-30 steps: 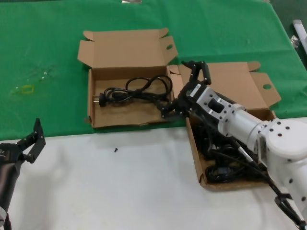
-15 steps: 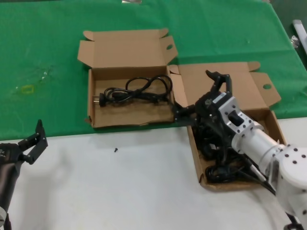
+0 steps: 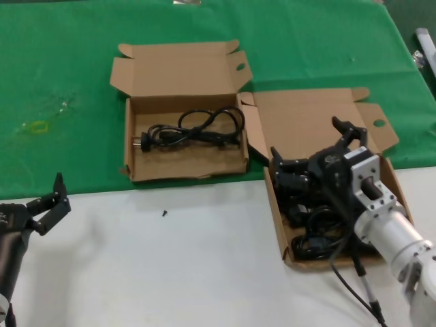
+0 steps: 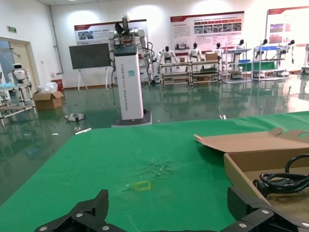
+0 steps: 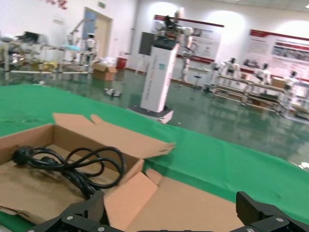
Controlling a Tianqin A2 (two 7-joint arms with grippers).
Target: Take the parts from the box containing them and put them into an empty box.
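The left gripper [image 3: 49, 203] is parked at the near left corner of the white table [image 3: 170, 272], its fingers spread wide and holding nothing. The right gripper [image 3: 319, 151] hovers over the far end of the box containing them [image 3: 278, 225], which sits at the near right, straddling the edge between the white table and the green cloth [image 3: 68, 68]; the fingers are spread wide and grip nothing. Several black cables [image 3: 317, 238] lie coiled inside this box, partly hidden by the right arm. Its hinged lid [image 3: 306, 122] lies open flat on the green cloth. Farther back and to the left, the other box [image 3: 184, 170] rests on the green cloth with its lid [image 3: 180, 68] folded back. One black power cable [image 3: 194, 129] lies on its floor.
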